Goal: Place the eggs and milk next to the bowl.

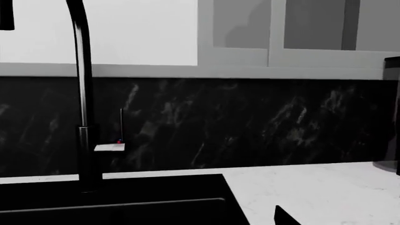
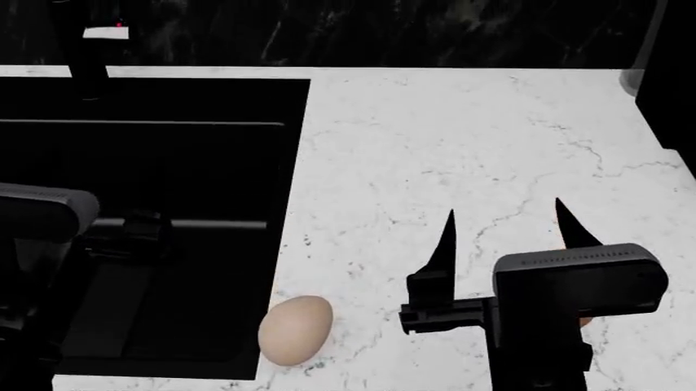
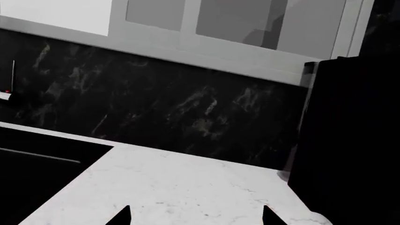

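White marble tabletop [image 2: 457,147] with a black sink [image 2: 152,163] set into it; a dark faucet [image 1: 84,117] rises behind the sink, against a black veined backsplash [image 1: 250,126]. The pale egg [image 2: 295,329] lies on the tabletop at the sink's near corner, just beside its rim and apart from both arms. The right tool [image 2: 506,232] hovers over the tabletop on the side of the pale egg away from the sink, its two pointed fingers [image 2: 444,244] spread wide with nothing between them. An orange-brown patch, possibly the second egg [image 2: 585,321], shows just behind the right wrist body. Of the left tool [image 1: 284,216] only one dark tip shows in the left wrist view; its opening cannot be told. A tall dark appliance [image 3: 350,131] stands on the tabletop at the end far from the sink.
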